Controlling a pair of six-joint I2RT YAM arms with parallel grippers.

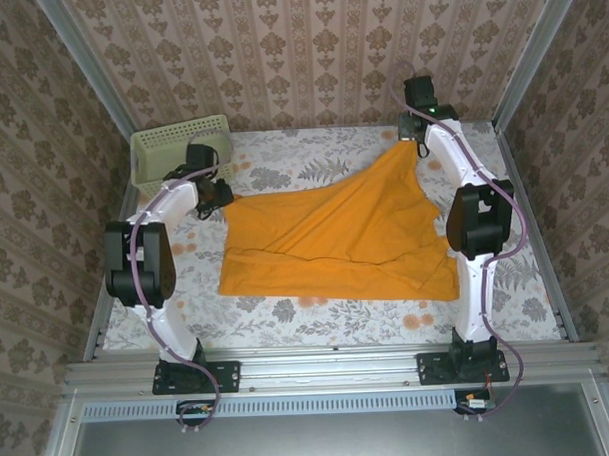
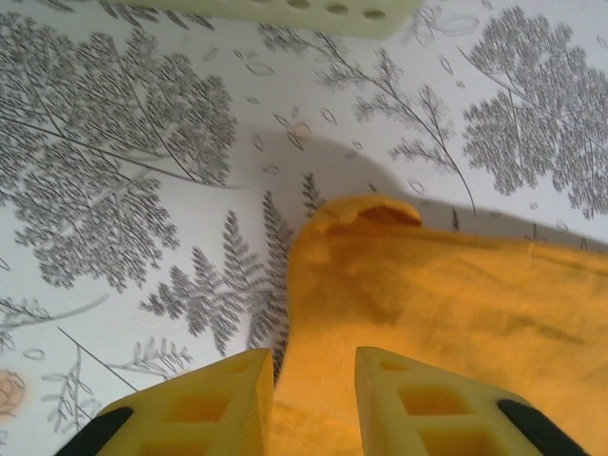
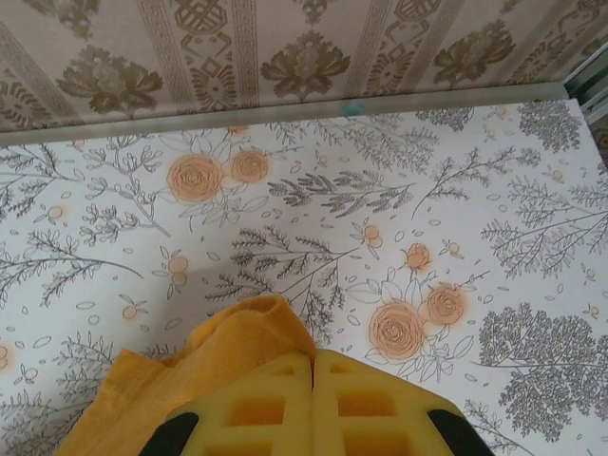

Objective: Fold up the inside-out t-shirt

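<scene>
The orange-yellow t-shirt lies spread over the middle of the table, plain face up, pulled into points at its far corners. My right gripper is at the back right, shut on the shirt's far right corner, which bunches up beside the closed fingers. My left gripper is at the shirt's far left corner. In the left wrist view its fingers stand apart, open, with a strip of the shirt running between them and ending in a small folded tip beyond.
A pale green mesh basket stands at the back left, just behind my left gripper; its rim edges the left wrist view. The floral tablecloth is bare along the front. Patterned walls close in the back and sides.
</scene>
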